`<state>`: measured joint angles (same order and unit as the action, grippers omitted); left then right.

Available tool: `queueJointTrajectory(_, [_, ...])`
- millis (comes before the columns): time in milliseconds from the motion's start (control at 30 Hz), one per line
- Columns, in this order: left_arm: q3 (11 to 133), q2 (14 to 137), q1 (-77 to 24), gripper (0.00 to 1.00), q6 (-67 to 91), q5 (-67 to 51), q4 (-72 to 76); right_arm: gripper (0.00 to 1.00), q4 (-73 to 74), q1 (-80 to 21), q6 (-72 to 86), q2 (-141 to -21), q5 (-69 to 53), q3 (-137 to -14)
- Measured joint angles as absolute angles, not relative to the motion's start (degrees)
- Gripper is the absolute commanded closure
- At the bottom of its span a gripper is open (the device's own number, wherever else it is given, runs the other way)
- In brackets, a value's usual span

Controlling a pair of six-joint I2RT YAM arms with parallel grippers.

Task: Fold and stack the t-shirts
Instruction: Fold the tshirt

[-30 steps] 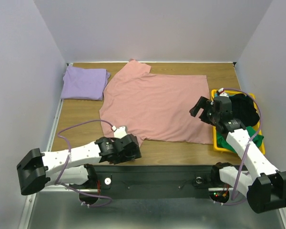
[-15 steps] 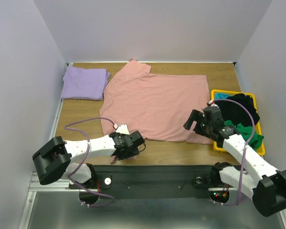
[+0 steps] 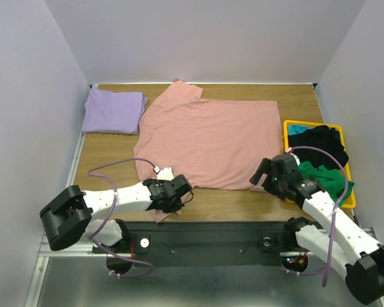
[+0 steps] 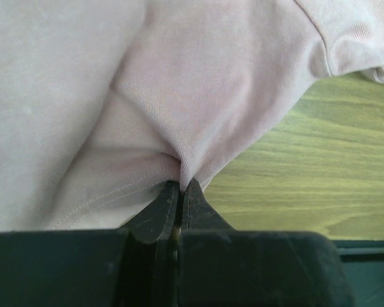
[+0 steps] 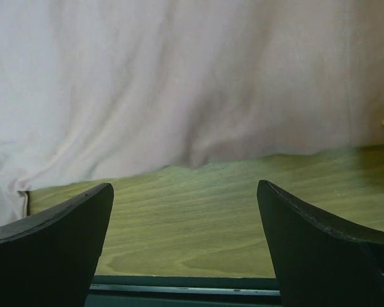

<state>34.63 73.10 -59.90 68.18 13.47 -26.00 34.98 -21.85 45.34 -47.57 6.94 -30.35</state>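
Two grippers. Left gripper (image 4: 179, 192): clamped on pink shirt (image 3: 208, 141), near-left edge. Right gripper (image 5: 185, 192): jaws apart, empty, by near-right corner. Shirt spread flat on table (image 3: 109, 160). Step: gripping for fold. Next: right pinch.

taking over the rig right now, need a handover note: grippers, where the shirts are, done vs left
Left gripper: shut on the pink t-shirt, pinching its near-left edge.
Right gripper: open, holds nothing, low over the table just short of the pink t-shirt's near-right hem.
Pink t-shirt: spread out mid-table, unfolded.
Lavender t-shirt: folded, far-left corner.
Yellow bin, right side: black t-shirt, green t-shirt and teal t-shirt heaped inside.
Done: lavender folded.
Left: grip the right hem, fold the pink one, probably stack it on the lavender, then the bin shirts.
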Motion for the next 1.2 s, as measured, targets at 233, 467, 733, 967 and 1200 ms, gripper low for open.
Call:
queueJointTrajectory(233, [34.2,70.63,-60.42,1.0,67.29,9.93,-27.94,0.0,36.97,-21.85,51.42,-48.34,10.46,-28.32])
queueJointTrajectory(467, [34.17,66.19,-60.42,1.0,66.46,8.58,-30.24,0.07,34.44,-21.89,58.22,-51.51,16.12,-24.75])
queueJointTrajectory(733, [32.97,65.98,-60.42,1.0,66.32,7.73,-30.06,0.31,30.35,-21.93,62.19,-51.66,20.45,-22.92])
queueJointTrajectory(967, [33.41,68.42,-60.36,1.0,65.34,8.78,-30.15,0.58,28.84,-21.93,62.83,-52.4,22.04,-22.04])
queueJointTrajectory(1200, [35.03,69.6,-58.39,1.0,64.62,11.0,-32.03,0.92,27.92,-21.93,62.08,-53.58,22.02,-21.85])
